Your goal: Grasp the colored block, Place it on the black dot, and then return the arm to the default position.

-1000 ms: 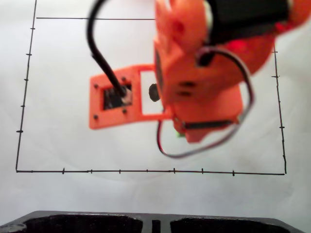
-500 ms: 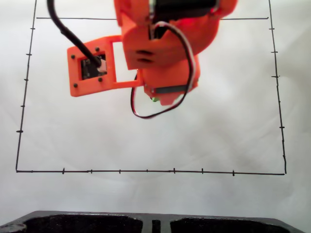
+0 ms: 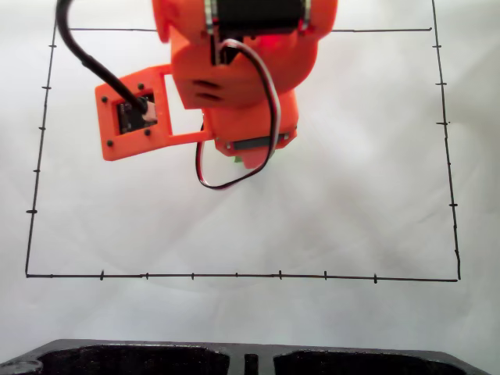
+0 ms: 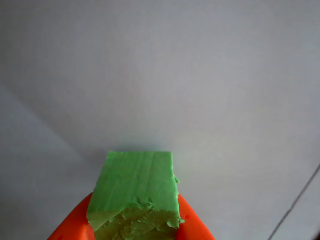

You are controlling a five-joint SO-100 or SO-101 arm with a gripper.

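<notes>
Gripping the block (image 4: 135, 192), the gripper (image 4: 135, 227) has its orange jaws clamped on either side of the green cube above white paper (image 4: 200, 75). From the fixed view, the arm (image 3: 234, 70) hangs over the upper middle of the bordered sheet (image 3: 351, 203), a green sliver (image 3: 235, 158) showing beneath it.

You're looking at white paper (image 3: 359, 203) ruled with a thin black border with tick marks (image 3: 234, 276), evenly lit; a dark moulded edge (image 3: 234, 358) runs along the bottom.
</notes>
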